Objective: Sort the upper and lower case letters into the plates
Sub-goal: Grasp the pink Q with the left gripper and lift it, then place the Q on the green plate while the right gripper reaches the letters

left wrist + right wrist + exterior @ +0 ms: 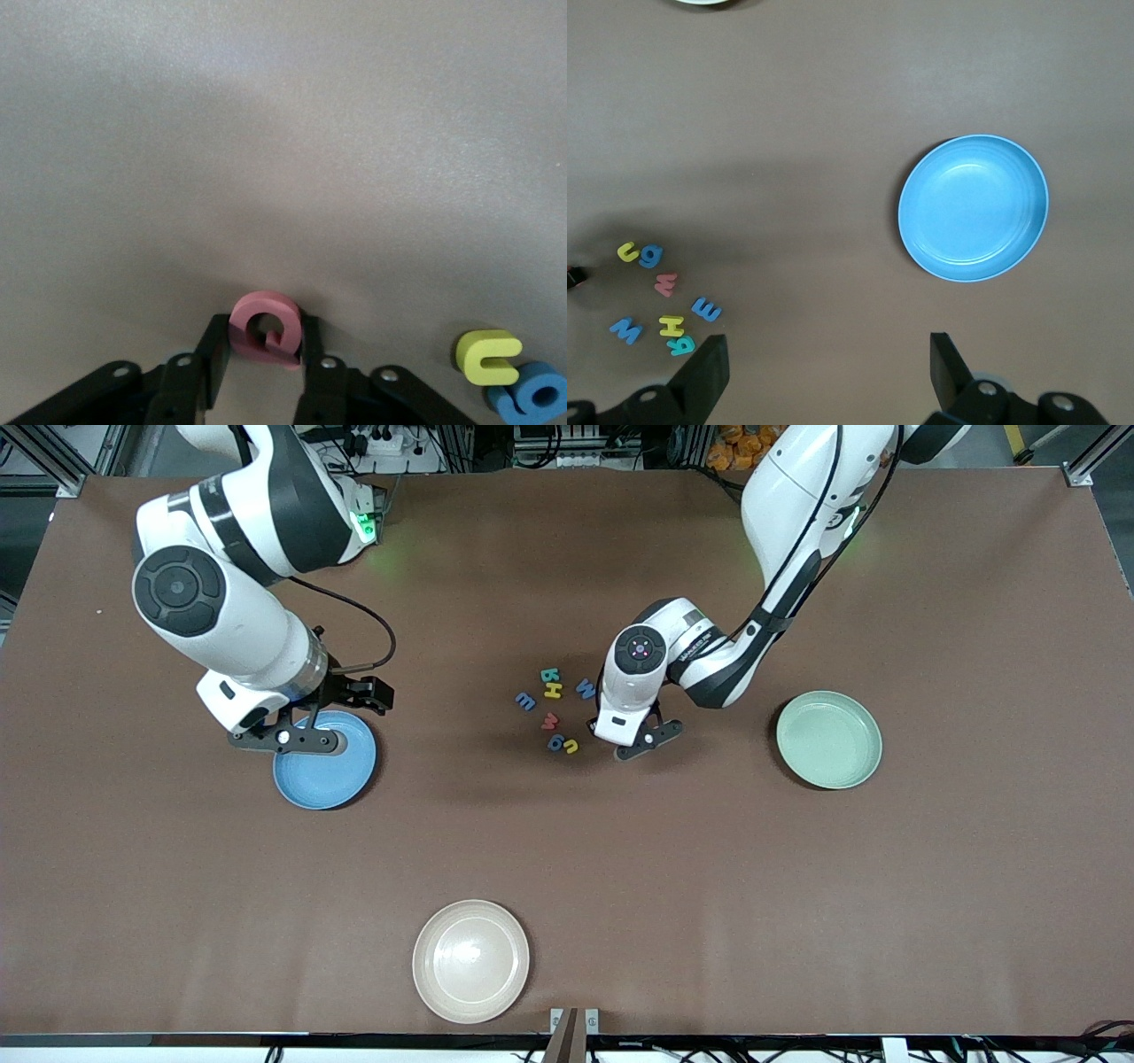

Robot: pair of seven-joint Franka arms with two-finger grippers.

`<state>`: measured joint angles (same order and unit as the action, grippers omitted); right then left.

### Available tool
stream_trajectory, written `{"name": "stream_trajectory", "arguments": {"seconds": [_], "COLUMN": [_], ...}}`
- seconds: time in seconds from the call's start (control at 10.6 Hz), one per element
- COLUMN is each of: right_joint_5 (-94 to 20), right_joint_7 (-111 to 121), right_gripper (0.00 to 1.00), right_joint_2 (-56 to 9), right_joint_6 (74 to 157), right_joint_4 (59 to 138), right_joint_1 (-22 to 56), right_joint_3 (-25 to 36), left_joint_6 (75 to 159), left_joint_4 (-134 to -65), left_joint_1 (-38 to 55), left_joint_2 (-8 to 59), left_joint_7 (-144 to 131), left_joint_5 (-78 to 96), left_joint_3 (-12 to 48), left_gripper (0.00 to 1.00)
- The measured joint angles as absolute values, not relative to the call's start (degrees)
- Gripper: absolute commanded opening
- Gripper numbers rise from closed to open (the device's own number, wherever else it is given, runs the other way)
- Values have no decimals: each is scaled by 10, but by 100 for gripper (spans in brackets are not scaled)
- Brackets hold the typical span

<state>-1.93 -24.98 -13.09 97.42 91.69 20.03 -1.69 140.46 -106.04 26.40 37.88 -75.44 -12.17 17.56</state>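
Note:
My left gripper (640, 746) (264, 347) is low on the table at the edge of the letter cluster, shut on a pink letter (266, 326); both fingers touch its sides. The arm hides that letter in the front view. A yellow letter (487, 356) (571, 747) and a blue one (532, 397) (555, 742) lie close by. Others lie loose on the table: teal (549, 676), yellow H (553, 690), blue W (585, 688), blue m (525, 701), red (549, 722). My right gripper (306, 739) (828, 354) hangs open and holds nothing over the blue plate (330, 781) (974, 208). The mint green plate (828, 740) holds nothing.
A cream-beige plate (470, 960) with nothing on it sits near the table edge closest to the front camera. The brown table (797, 886) is bare between the plates except for the letters.

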Motion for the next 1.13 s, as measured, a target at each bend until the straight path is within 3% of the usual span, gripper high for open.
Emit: {"name": "stream_trajectory", "arguments": {"seconds": [0.56, 1.13], "right_joint_5": [-21, -22], "right_joint_7": [-316, -488], "right_gripper": [100, 100], "right_joint_2": [-137, -216], "right_joint_6": [1060, 1171], "right_joint_4": [972, 989], "right_joint_1": [243, 354], "right_joint_3": [-17, -18], "left_joint_6": [1398, 1221], "left_joint_4": [-1042, -1041], "left_joint_1": [221, 72], "left_joint_2": [363, 267], "left_joint_7": [-711, -451], "left_joint_5": [-148, -148], "left_joint_3": [170, 171], "left_gripper": [0, 0]}}
